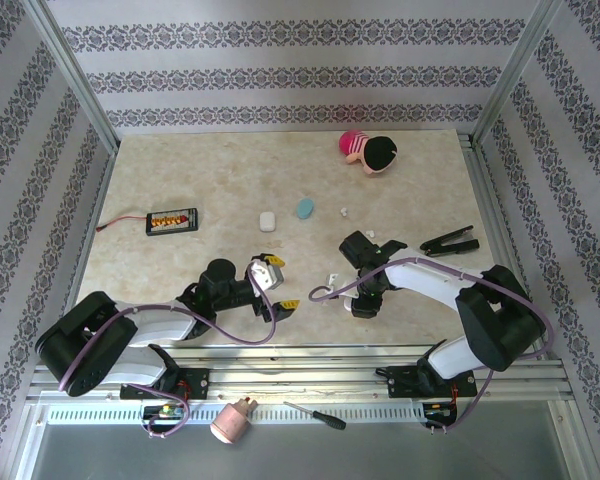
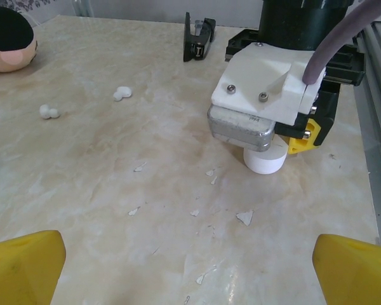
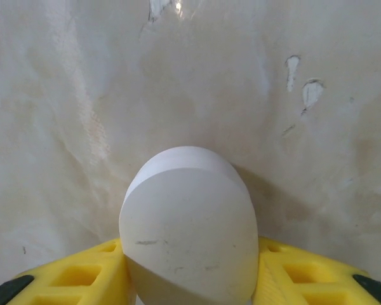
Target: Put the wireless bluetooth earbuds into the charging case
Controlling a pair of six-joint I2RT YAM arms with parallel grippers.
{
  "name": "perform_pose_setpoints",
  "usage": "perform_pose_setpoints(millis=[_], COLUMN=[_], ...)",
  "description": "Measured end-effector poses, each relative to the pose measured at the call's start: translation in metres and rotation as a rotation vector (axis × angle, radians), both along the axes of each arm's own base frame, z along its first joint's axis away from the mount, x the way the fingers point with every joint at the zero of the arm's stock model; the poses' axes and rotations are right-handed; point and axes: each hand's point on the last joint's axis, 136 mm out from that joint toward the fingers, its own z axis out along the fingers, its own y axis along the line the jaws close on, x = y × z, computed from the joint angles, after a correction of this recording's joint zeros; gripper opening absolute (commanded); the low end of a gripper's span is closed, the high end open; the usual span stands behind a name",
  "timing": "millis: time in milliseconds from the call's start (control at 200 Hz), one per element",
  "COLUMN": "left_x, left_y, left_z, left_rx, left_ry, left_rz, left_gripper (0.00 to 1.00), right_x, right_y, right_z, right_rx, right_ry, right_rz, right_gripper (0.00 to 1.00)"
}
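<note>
The right gripper (image 3: 189,283) stands over a white charging case (image 3: 187,235) on the marbled table (image 1: 180,170), its yellow fingers (image 3: 76,276) pressed against both flanks of the pebble-shaped shell, which rests on the tabletop with its rounded end pointing away from the wrist. Seen from the left wrist, the same case shows as a white disc tucked under the right arm's white and silver head. Two white wireless bluetooth earbuds (image 2: 122,94) lie loose on the table, apart from the held case and farther from the arm bases than the gripper, neither one touched by a finger. The left gripper (image 1: 278,284) hovers nearby with its jaws spread wide and nothing between them, facing the right gripper across a bare patch of flaked tabletop. Farther out sit a second white case (image 1: 267,221) and a light-blue case (image 1: 304,208) side by side, apart from each other; a black clip (image 1: 450,240) lies beside the right arm, and a plush doll (image 1: 368,150) rests at the far edge.
</note>
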Motion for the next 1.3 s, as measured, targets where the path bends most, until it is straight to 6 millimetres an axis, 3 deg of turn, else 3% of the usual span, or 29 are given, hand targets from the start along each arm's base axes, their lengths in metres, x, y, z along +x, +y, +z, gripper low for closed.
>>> perform_pose_setpoints(millis=[285,395,630,745,974,1149,1234,1304], left_x=[0.004,0.009,0.013,0.011,0.012,0.011,0.01,0.009], left_y=[0.006,0.009,0.017,0.022,0.03,0.033,0.034,0.034], left_z=[0.007,0.011,0.032,0.036,0.03,0.022,0.021,0.02], left_rx=[-0.013,-0.028,-0.063,-0.064,-0.029,-0.005,0.002,0.008], left_ry=[-0.025,-0.017,-0.052,-0.061,-0.05,-0.035,-0.032,-0.03], left_rz=[0.046,0.088,0.141,0.16,0.199,0.205,0.204,0.203], left_gripper=[0.99,0.99,0.99,0.99,0.99,0.99,0.99,0.99], right_x=[0.014,0.025,0.09,0.108,0.103,0.086,0.083,0.082], right_y=[0.022,0.03,0.052,0.063,0.067,0.076,0.083,0.087], right_z=[0.034,0.037,0.034,0.034,0.019,0.008,0.006,0.005], right_rx=[0.142,0.164,0.099,0.113,0.177,0.206,0.22,0.234], right_ry=[-0.091,-0.106,-0.143,-0.149,-0.121,-0.08,-0.069,-0.061], right_rz=[-0.023,-0.088,-0.508,-0.753,-1.241,-1.466,-1.518,-1.541], right_gripper=[0.42,0.32,0.29,0.33,0.34,0.36,0.41,0.52])
